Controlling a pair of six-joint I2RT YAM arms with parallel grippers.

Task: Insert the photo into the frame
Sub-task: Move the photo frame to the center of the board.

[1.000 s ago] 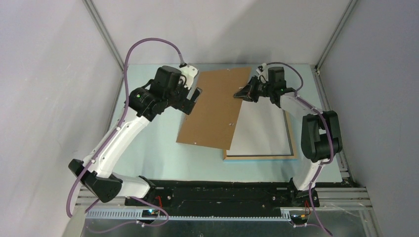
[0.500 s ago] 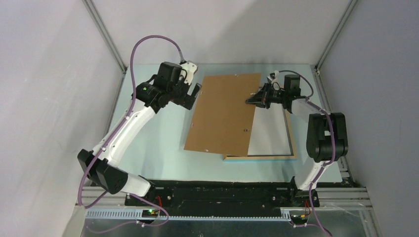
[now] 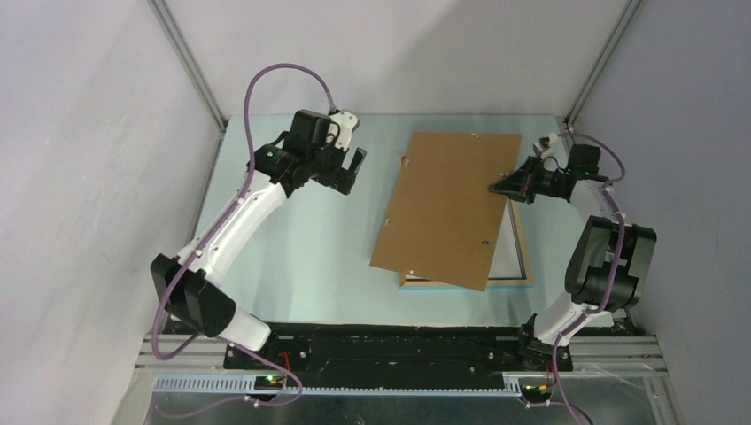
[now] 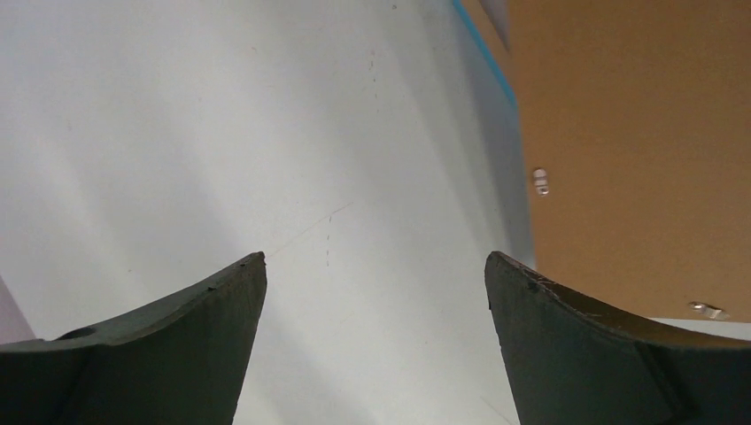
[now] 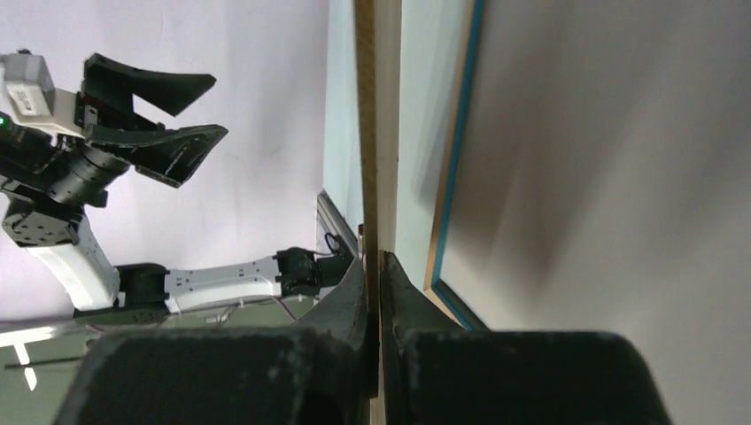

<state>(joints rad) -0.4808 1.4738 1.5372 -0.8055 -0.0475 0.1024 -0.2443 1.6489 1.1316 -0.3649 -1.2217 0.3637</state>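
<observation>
Right end effector (image 3: 496,188) pinches the flat brown backing board (image 3: 447,208) edgewise; so slight a hold could drop it. Left end effector (image 3: 353,170) gapes empty.

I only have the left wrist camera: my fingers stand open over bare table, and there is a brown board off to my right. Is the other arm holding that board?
Observer: Yes. The right gripper is shut on the backing board at its right edge. The right wrist view shows the board edge-on between the fingers.
Operator: Where is the frame?
Observer: The frame lies on the table under the board. In the top view only its right side and near edge stick out.
Operator: And the photo?
Observer: No view shows a balloon print. The board covers most of the frame, so I cannot tell where the photo is.
</observation>
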